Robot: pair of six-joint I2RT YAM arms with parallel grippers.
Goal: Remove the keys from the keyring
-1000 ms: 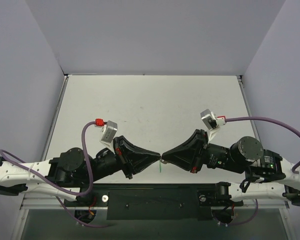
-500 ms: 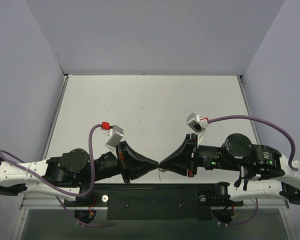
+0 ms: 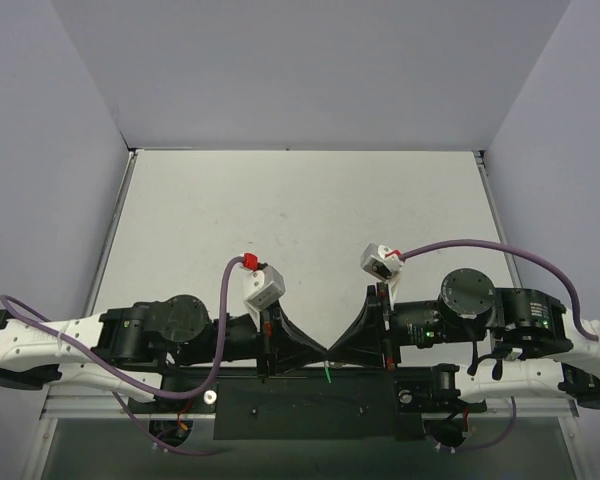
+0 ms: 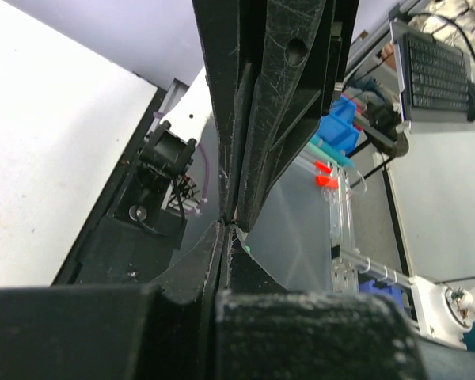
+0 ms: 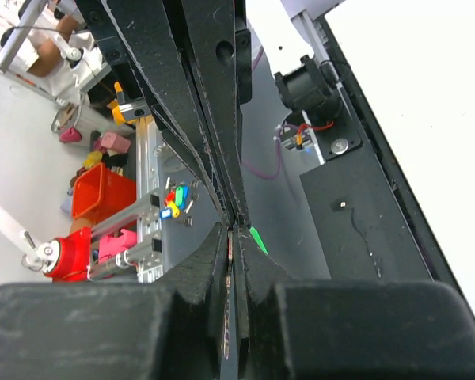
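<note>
Meeting tip to tip at lower centre, you had the left gripper (image 3: 321, 351) and right gripper (image 3: 333, 351) both clamped shut, the green keyring (image 3: 326, 375) dangling just below their tips.

Left gripper (image 3: 321, 351) and right gripper (image 3: 335, 351), both closed, touch tip to tip.

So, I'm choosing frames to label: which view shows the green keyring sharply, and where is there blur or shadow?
Top external: even light, sharp, but the keyring is a mere green speck beside the meeting tips of left gripper and right gripper. Left wrist: own fingers dark and blurred, keyring a dot. Right wrist: own fingers blurred too, keyring clearest.
</note>
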